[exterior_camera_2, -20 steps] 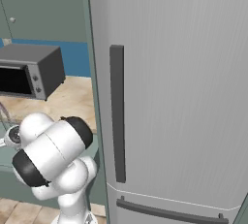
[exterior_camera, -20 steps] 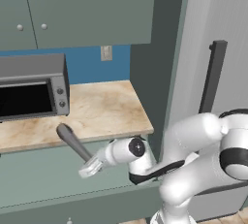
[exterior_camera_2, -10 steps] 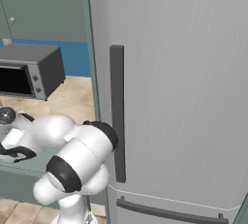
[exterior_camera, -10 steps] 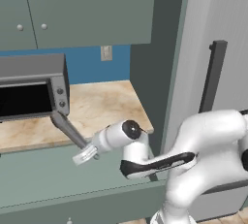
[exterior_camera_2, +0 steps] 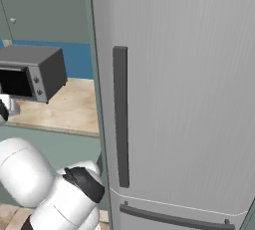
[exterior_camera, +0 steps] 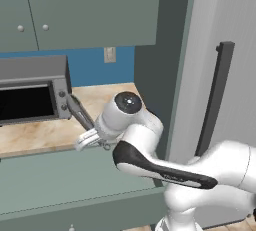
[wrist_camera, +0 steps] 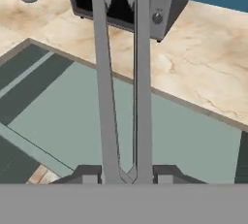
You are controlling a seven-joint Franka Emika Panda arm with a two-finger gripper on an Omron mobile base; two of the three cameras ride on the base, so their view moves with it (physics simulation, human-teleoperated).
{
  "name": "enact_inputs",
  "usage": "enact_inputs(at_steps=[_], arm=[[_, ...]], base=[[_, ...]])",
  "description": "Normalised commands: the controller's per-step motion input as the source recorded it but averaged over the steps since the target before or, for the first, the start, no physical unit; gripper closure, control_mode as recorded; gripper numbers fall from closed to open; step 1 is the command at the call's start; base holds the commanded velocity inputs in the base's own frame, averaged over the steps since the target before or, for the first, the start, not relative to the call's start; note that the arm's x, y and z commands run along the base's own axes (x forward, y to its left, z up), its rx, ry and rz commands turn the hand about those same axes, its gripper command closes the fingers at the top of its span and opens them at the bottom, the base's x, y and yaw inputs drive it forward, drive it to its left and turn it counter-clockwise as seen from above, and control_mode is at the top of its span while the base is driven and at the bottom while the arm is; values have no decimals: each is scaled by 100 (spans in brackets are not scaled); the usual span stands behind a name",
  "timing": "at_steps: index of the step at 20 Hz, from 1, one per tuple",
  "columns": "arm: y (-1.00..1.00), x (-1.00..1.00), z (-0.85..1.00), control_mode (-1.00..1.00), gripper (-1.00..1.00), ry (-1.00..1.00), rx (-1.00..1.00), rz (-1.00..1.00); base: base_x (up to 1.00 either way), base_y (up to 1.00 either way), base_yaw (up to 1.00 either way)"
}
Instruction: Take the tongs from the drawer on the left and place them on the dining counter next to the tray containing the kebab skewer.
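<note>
Tongs (wrist_camera: 121,87) gripped in the claw (exterior_camera: 91,139), now swung up beside the toaster oven (exterior_camera: 32,89), drawer retrieval apparently done.

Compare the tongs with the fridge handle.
The tongs are light grey metal, two slim arms joined at one end; the fridge handle is one dark, thicker bar. The tongs tilt, held in the gripper over the counter; the handle stands upright, fixed to the door. Both are long and narrow.
</note>
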Motion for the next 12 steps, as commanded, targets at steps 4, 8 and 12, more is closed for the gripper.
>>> enact_inputs(at_steps=[4, 8, 12], arm=[[-62, -21, 74, -100, 100, 24, -25, -18], [-5, 0, 8, -100, 100, 5, -2, -4], [0, 0, 0, -100, 100, 0, 0, 0]], base=[[0, 0, 0], [0, 0, 0], [0, 0, 0]])
